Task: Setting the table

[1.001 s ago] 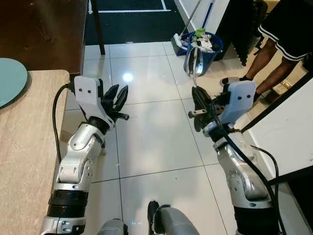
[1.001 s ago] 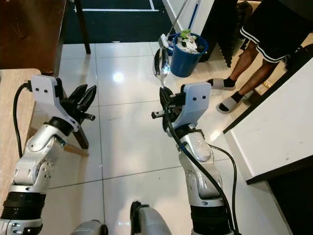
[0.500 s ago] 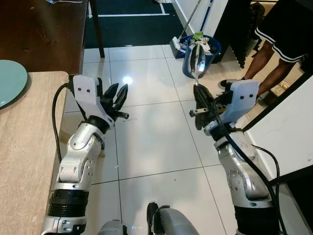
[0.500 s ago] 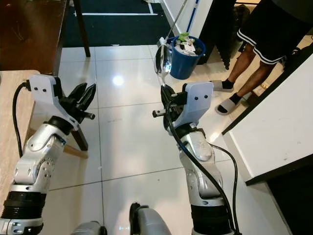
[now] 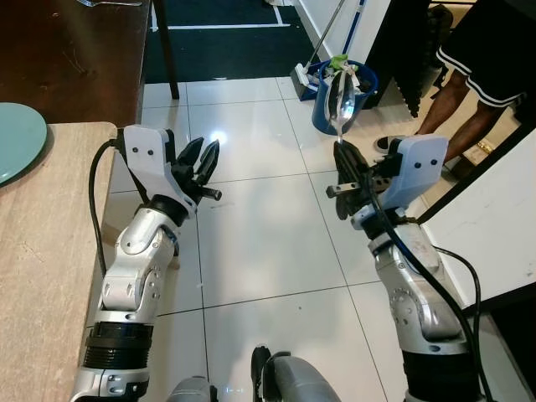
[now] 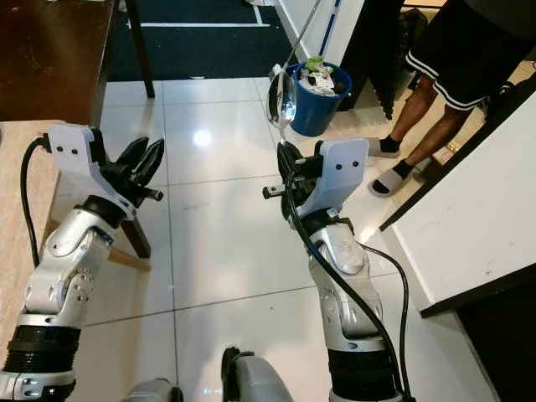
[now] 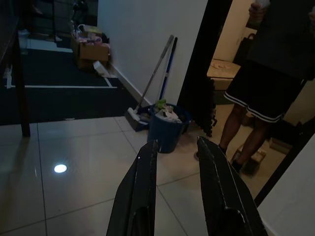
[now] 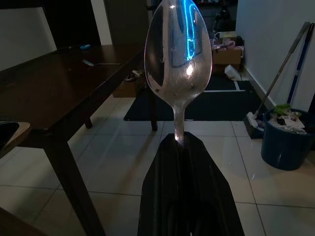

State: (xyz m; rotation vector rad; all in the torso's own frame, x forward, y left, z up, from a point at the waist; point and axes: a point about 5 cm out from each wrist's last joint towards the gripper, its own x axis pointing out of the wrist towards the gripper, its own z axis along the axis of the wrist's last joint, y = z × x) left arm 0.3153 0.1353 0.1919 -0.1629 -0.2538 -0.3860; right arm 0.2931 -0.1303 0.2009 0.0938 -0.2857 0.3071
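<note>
A shiny metal spoon [image 5: 337, 99] stands upright, bowl up, with my right gripper [image 5: 339, 152] shut on its handle above the white tiled floor. In the right wrist view the spoon [image 8: 178, 46] rises out of the closed black fingers [image 8: 189, 187]. My left gripper [image 5: 204, 156] is open and empty, held out over the floor beside the light wooden table [image 5: 46, 251]. Its two fingers [image 7: 142, 191] stand apart in the left wrist view. A pale green plate [image 5: 17, 138] lies on that table at the far left.
A dark wooden table [image 5: 75, 50] stands beyond the light one. A blue bucket [image 5: 345, 100] with a mop and rubbish sits ahead on the right. A person's legs [image 5: 456, 92] in sandals stand at the right, next to a white counter [image 5: 494, 226].
The view has shifted slightly as the camera moved. Both arms keep nearly the same pose, and the spoon stays in the right gripper.
</note>
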